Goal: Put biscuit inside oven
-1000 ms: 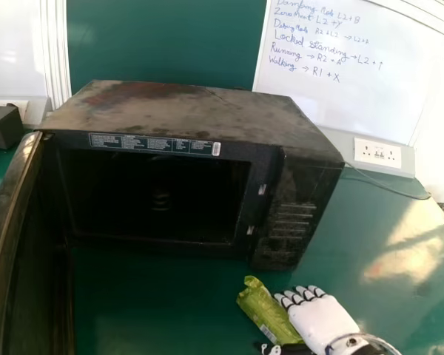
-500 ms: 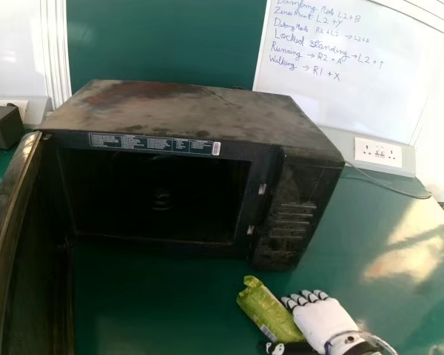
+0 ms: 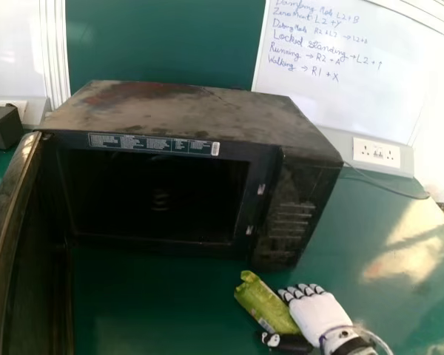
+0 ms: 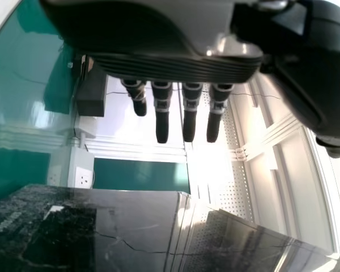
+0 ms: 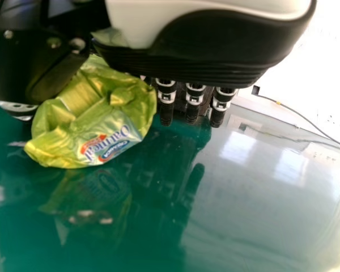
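One green biscuit packet (image 3: 265,303) is sitting in front of the microwave oven (image 3: 185,111), near its control-panel end, between the right hand's (image 3: 314,314) thumb and nearly straight fingers, seemingly ungripped. The left hand (image 4: 175,65), near the oven, is spreading open, holding nothing. Good handling is probably calling for an even, gentle close around the wrapper, then a lift above the oven's lower lip. Glossy green tabletop (image 3: 163,303) is reflecting light beside the oven; a handwritten whiteboard (image 3: 385,103) is standing behind it.
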Controlling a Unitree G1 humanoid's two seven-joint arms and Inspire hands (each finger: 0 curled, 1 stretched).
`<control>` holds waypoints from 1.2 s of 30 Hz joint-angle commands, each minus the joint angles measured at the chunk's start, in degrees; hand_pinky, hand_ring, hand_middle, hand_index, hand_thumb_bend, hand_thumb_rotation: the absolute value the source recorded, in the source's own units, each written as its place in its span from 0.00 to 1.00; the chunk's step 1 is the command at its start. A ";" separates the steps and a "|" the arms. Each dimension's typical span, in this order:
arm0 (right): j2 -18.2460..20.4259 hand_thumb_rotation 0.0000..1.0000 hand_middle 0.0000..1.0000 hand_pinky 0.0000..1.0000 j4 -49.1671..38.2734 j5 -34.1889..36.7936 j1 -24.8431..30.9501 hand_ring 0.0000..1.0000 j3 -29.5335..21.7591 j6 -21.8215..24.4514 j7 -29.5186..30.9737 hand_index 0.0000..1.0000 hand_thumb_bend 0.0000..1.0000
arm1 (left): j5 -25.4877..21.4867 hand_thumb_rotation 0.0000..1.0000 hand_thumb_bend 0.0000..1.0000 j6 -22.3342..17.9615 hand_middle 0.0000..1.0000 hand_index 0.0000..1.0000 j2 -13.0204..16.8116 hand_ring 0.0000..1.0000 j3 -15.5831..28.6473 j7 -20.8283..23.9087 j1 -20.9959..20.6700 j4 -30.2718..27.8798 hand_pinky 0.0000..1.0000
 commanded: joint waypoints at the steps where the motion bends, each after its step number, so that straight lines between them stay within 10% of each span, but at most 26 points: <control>1: 0.64 1.00 1.00 1.00 1.27 -0.19 -0.91 1.00 1.21 0.68 -0.31 1.00 0.87 | -0.82 1.00 0.80 0.70 0.92 0.89 -0.26 0.87 -0.10 -0.16 1.21 -0.85 1.00; 5: 0.59 0.92 1.00 0.99 1.46 0.32 -1.34 1.00 1.77 1.34 -0.75 1.00 0.83 | 0.17 0.99 0.78 2.90 0.92 0.89 -1.06 0.87 0.00 1.82 3.23 -3.41 1.00; 9: 0.52 0.34 0.94 0.65 1.72 0.88 -1.28 0.87 1.86 1.47 -1.95 0.84 0.52 | -0.45 0.99 0.77 5.07 0.92 0.89 -2.11 0.87 -1.00 3.51 4.62 -6.64 1.00; 12: 0.27 0.04 0.75 0.41 1.94 0.86 -1.14 0.65 2.02 1.45 -3.13 0.66 0.48 | -0.84 1.00 0.76 5.54 0.91 0.88 -4.04 0.86 -1.65 5.94 3.37 -7.53 1.00; 19: -0.03 0.00 0.49 0.16 2.09 1.52 -1.01 0.28 2.45 1.89 -3.48 0.49 0.51 | -3.30 1.00 0.75 7.10 0.92 0.89 -3.32 0.87 -3.06 7.83 3.72 -9.37 1.00; 36: -0.87 0.00 0.46 0.07 -0.08 3.65 -0.31 0.12 2.18 2.15 -3.27 0.49 0.51 | -6.76 1.00 0.74 7.96 0.92 0.89 -2.97 0.87 -3.60 8.33 3.05 -9.57 1.00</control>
